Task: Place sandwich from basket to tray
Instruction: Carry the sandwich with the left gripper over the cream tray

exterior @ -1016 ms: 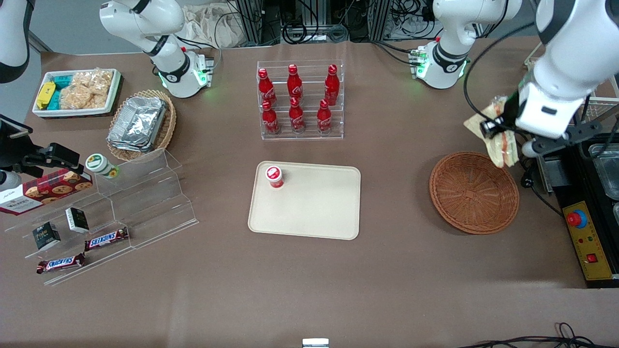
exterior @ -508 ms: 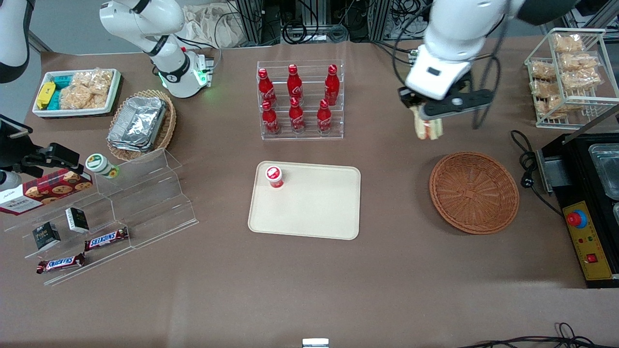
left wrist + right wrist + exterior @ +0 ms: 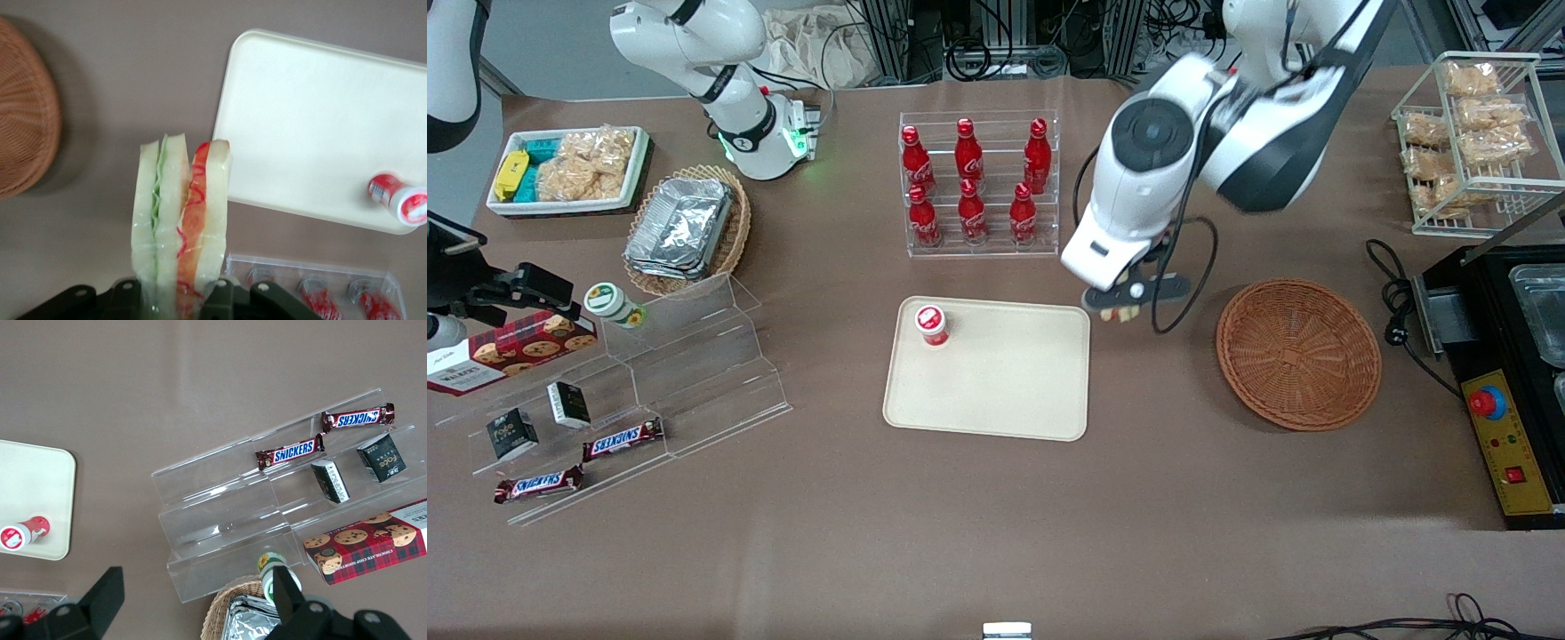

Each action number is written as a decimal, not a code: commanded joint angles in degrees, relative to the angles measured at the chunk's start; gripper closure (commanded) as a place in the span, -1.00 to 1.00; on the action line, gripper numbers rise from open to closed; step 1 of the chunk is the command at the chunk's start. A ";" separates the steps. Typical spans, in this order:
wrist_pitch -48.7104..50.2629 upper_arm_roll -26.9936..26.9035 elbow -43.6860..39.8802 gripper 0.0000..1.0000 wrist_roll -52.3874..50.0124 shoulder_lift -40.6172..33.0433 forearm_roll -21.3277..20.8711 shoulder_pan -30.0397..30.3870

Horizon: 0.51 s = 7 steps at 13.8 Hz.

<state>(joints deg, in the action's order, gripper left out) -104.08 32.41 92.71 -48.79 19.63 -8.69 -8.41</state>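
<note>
Most of the tray lies bare; only a red-capped bottle stands in one corner.

We see the sandwich in glossy clear film, pinched by the black matt claw above the matt brown surface, between the rough woven wicker basket and the smooth cream plastic tray.
</note>
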 commanded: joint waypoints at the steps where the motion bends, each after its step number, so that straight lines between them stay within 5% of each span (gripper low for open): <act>1: -5.40 0.28 -2.09 0.47 -5.59 7.50 -5.18 -1.78; 7: -17.99 0.28 -2.18 0.41 -12.47 21.05 -17.49 -3.72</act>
<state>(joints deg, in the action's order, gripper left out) -120.88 32.45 92.59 -59.71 36.96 -22.98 -11.81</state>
